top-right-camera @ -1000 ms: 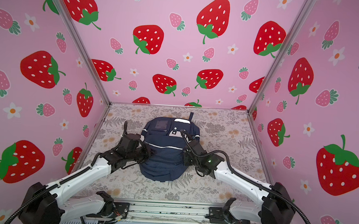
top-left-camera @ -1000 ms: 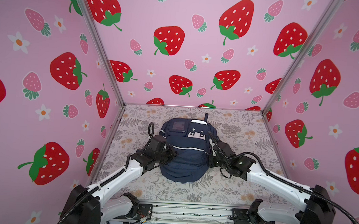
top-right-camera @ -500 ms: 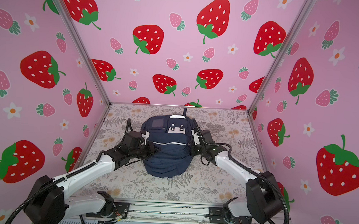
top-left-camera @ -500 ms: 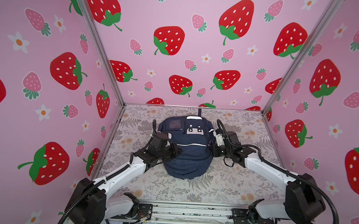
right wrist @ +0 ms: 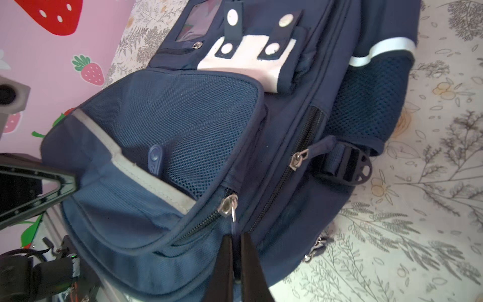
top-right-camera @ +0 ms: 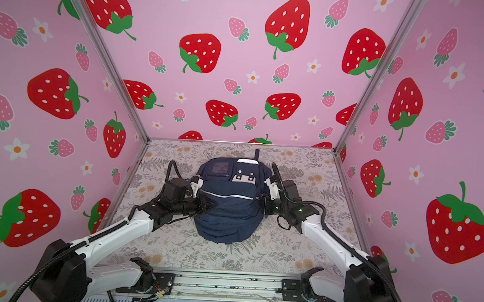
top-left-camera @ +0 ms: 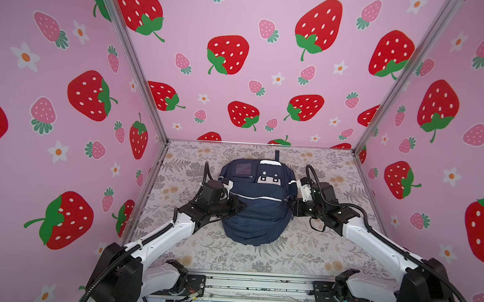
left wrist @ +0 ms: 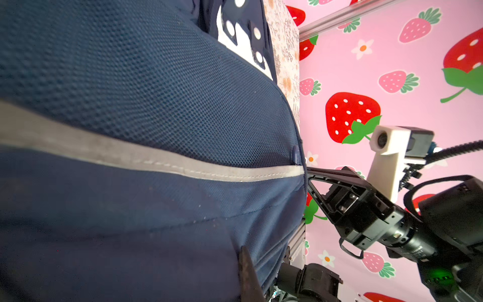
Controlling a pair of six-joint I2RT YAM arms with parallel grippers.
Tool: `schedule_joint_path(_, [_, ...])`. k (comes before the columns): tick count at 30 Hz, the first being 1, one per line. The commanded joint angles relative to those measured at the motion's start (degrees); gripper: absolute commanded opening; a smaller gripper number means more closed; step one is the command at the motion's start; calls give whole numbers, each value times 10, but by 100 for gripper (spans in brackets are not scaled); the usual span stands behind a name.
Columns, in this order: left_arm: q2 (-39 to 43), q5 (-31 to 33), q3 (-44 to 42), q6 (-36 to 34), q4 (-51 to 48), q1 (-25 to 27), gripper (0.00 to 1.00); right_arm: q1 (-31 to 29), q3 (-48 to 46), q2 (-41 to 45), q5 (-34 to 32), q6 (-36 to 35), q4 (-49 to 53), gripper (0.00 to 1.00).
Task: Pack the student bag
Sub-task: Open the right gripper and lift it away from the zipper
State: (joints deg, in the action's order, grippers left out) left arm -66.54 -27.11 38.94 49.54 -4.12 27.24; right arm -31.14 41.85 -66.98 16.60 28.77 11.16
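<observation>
The student bag [top-left-camera: 255,213], navy with silver stripes, lies flat on the floral table [top-left-camera: 300,258] directly between your two sets of fingers, each touching one side of it.

Your right gripper [right wrist: 236,239] is clenched on the thin blue zip pull [right wrist: 234,222] of the front pocket [right wrist: 167,117]. The metal slider [right wrist: 228,205] sits just beyond those fingertips.

Your left gripper [top-left-camera: 240,206] is also clenched, its tips pressed into the opposite side of the bag beside the silver stripe [right wrist: 146,172]. Whether fabric is pinched between them cannot be told.

The step in hand appears to be running this slider along the pocket's track. To do it well, draw the pull in line with the teeth that lead away from the slider, not up and off the bag. Brace with the left fingers so that the soft fabric stays taut and the bag does not slide after the right hand. The pull is small and slick-looking, so it may slip out. If the slider binds at the curve, ease off and change the angle.
</observation>
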Motion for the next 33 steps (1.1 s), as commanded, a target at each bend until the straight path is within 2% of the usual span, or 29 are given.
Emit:
schedule_joint_path(1, [40,35,-9,-60,-139,-22,0,77,7,-2,-219,23,7,0])
schedule_joint_path(5, [36,13,-9,-75,-146,-23,0,78,50,-65,-211,9,-8,0])
schedule_joint_path(8, [39,5,-10,-82,-149,-25,0,83,75,-94,-253,20,3,0])
schedule_joint_path(14, [31,-3,-13,-90,-149,-28,0,114,71,-88,-268,43,28,0])
schedule_joint_path(16, [24,-9,-14,-87,-141,-28,0,115,61,-75,-260,44,28,0])
schedule_joint_path(21, [34,-2,-12,-74,-134,-13,0,116,42,-50,-192,58,0,0])
schedule_joint_path(22, [35,0,-9,-73,-135,-8,0,115,43,-48,-181,56,-6,4])
schedule_joint_path(23, [33,-1,-3,-73,-138,-4,0,115,46,-45,-165,55,-9,17])
schedule_joint_path(24, [31,-8,3,-75,-136,-2,12,115,46,-42,-144,51,-15,34])
schedule_joint_path(25, [32,-10,9,-73,-136,1,25,114,47,-36,-125,49,-21,43])
schedule_joint_path(26, [36,-4,15,-70,-138,5,34,112,48,-27,-112,46,-24,56])
schedule_joint_path(28, [52,4,32,-68,-136,11,53,107,52,0,-103,39,-22,94])
schedule_joint_path(29, [63,8,45,-71,-137,16,61,106,56,17,-105,35,-18,100])
schedule_joint_path(33, [101,35,109,-104,-165,22,75,106,68,87,-136,24,-2,100])
